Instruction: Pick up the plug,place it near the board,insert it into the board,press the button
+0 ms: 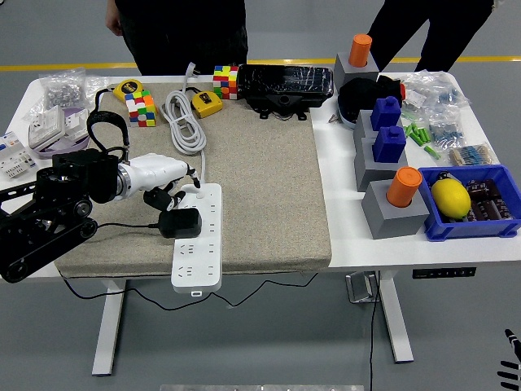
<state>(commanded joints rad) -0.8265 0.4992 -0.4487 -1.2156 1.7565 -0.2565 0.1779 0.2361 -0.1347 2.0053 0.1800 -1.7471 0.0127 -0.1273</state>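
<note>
1. Since the black plug (180,222) already sits in the white power strip (199,237), I judge the step in hand to be pressing the button (196,196)
2. My left hand (167,181) hovers over the strip's far end, fingers loosely curled and holding nothing, one fingertip just beside the button
3. Next I need a short downward push with that fingertip, kept clear of the plug just nearer than the hand
</note>
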